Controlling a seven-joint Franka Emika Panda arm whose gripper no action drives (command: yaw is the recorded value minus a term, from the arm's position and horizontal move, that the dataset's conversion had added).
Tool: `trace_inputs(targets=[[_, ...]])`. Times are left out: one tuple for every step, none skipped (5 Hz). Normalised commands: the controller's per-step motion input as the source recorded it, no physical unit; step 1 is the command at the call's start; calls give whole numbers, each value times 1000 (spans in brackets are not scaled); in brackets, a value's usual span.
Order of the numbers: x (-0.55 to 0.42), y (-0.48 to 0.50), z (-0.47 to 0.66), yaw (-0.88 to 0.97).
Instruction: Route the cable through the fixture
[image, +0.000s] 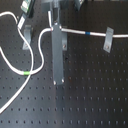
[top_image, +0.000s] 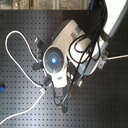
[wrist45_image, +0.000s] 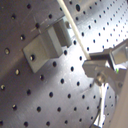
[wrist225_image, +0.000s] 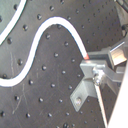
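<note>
The first exterior view alone showed the colour bands: the white cable (image: 35, 50) ran from a loop at the first exterior view's left, past a green band (image: 25, 73), up to the gripper (image: 52, 26), then onward past a blue band (image: 88, 32) to a grey metal clip (image: 108, 41) at the first exterior view's right. A second small clip (image: 27, 35) stood near the loop. The matte black perforated breadboard (image: 95, 95) lay under everything.

In the second exterior view the arm's white rounded body (top_image: 62, 50), with its glowing blue ring (top_image: 53, 60), hid most of the middle; only the cable's loop, its trailing end and a stretch at the right showed beside it.

The first wrist view showed a blocky grey metal fixture (wrist45_image: 47, 42) bolted to the board, the cable passing just beside it.

In the second wrist view the cable curved in an S and ended at the fingers (wrist225_image: 92, 67), which were closed narrowly on it.
</note>
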Motion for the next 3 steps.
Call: trace_inputs(targets=[[475, 34, -55, 0], [439, 38, 0, 0], [4, -23, 0, 0]])
